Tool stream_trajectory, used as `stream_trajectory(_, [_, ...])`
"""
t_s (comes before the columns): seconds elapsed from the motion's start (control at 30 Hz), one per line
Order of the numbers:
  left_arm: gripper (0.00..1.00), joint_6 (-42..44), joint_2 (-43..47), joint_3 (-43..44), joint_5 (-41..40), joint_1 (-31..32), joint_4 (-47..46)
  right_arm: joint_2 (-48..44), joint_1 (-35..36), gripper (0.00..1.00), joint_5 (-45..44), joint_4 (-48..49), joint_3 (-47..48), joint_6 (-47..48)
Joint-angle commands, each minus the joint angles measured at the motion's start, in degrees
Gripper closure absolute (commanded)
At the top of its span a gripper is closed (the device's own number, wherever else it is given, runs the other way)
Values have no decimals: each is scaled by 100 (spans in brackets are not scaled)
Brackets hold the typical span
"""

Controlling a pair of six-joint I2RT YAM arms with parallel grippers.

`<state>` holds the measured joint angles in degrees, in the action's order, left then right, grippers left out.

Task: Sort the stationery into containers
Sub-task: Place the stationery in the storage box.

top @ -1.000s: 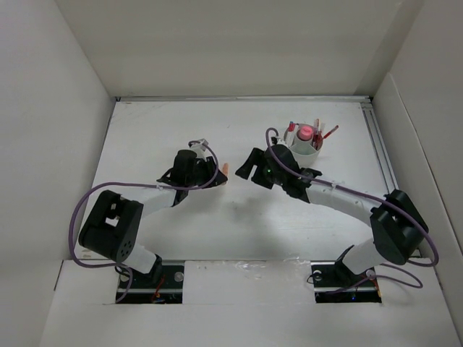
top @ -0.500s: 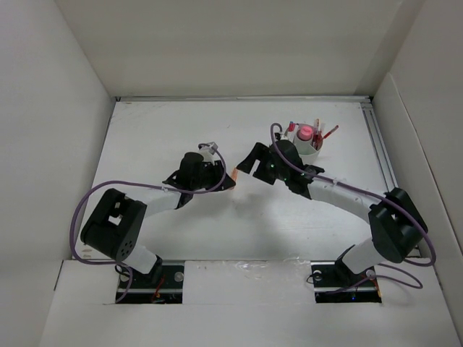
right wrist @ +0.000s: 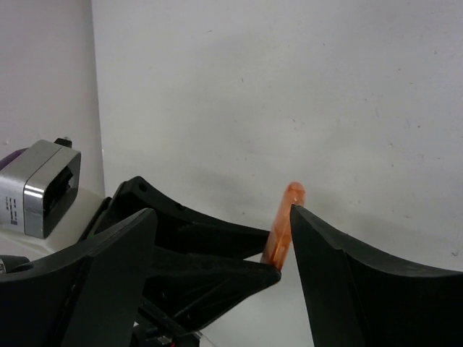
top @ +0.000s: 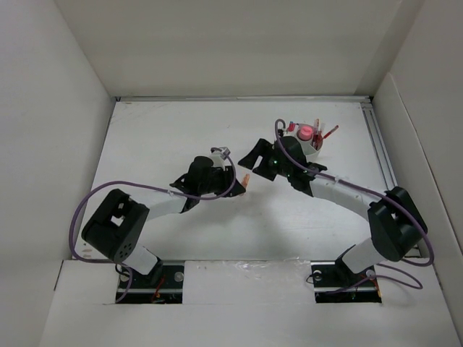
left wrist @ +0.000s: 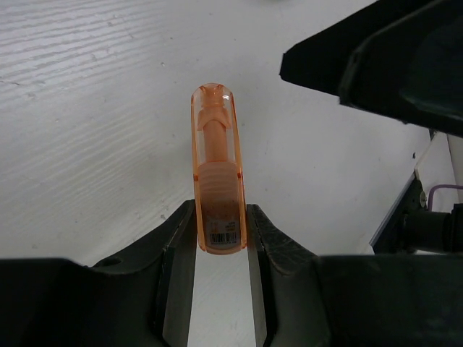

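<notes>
1. Left gripper [top: 241,181] is closed tight on a short orange piece [left wrist: 217,173] and holds its lower end, so most of the piece sticks out past the fingertips. It has edged slightly to the right in the last second.
2. Right gripper [top: 255,160] is spread wide and holds nothing. It faces the left gripper and has edged slightly toward the far right. In the right wrist view the orange tip sits just beside one finger; cannot tell whether they touch.
3. Table [top: 166,130]: the grippers nearly meet at centre, well apart from all four edges. There is open surface along the left edge, the far edge and the near edge.
4. Tub [top: 307,153] stands toward the far right corner, just behind the right gripper, in the same spot as before. Stationery [top: 306,131] stands upright inside it; which compartments is unclear.
5. The orange piece is lifted at mid-table, carried along with the left gripper.
</notes>
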<state>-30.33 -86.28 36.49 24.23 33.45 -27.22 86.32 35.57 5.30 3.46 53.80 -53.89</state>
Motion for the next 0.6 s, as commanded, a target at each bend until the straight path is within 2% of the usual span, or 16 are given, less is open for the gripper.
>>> stream_trajectory(0.0, [83,123,252,253,64,109,-213,51,-68,22,173,409,-10,-52])
stream_trajectory(0.3, [82,123,489,253,64,109,-213,103,-235,29,-64,357,-238,-157])
stream_trajectory(0.57, [82,185,376,359,170,109,-275,385,-121,54,340,356,-168,-87])
